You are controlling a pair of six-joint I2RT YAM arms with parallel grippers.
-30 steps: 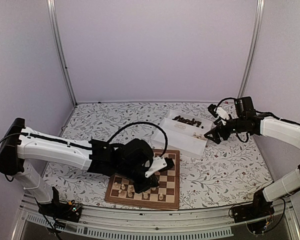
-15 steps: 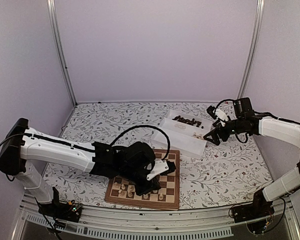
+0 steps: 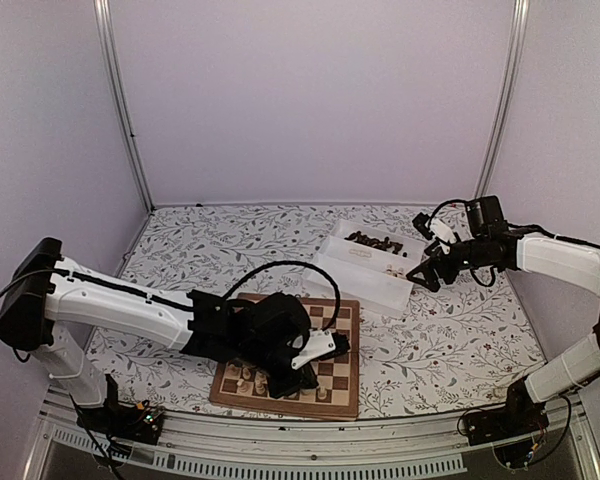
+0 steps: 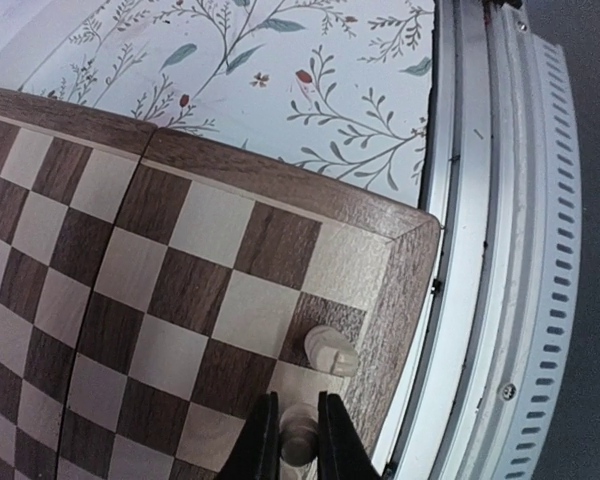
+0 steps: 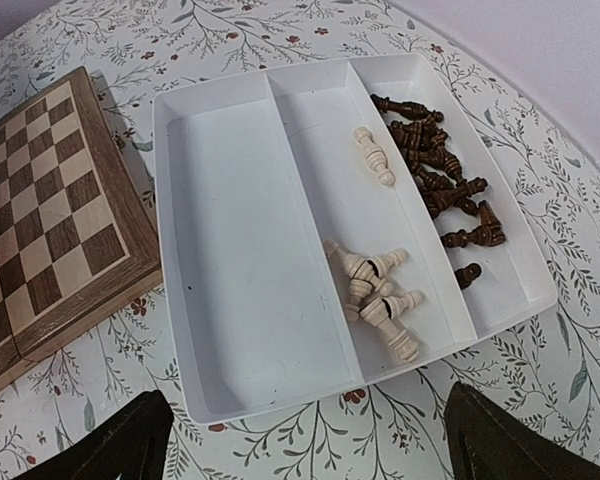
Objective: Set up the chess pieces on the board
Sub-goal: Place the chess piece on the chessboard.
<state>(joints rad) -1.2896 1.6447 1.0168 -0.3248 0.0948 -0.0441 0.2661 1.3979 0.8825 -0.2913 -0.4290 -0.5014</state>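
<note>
Bench (image 3: 460,330): floral cover. Board (image 3: 338,378) lies flat at its 6 o'clock edge. Tray (image 3: 375,285) sits just off the board's 1 o'clock corner.

Left end effector (image 4: 295,432) is low over the board's near-edge row, clamped on an upright pale piece (image 4: 298,442) on the third square from a corner. Another piece (image 4: 330,350) stands just beside it, not touching. Can't tell if the held piece is seated on its square.

Right end effector (image 5: 310,455) hovers at the tray's 3 o'clock side, fingers wide apart, nothing between them.

Other pale ones (image 3: 245,375) stand on the board's near rows, toward 7 o'clock. In the tray, loose pale pieces (image 5: 375,290) lie on their sides in one section and dark pieces (image 5: 440,180) are heaped in the next.

Handling, my read: light, rigid turned wood, probably smooth and slippery, and the small base tips easily. Pinch the stem just under the head, fingers square across. Lying ones will likely roll, so take them across the waist. The neighbour is close, so release gently and lift straight up.
</note>
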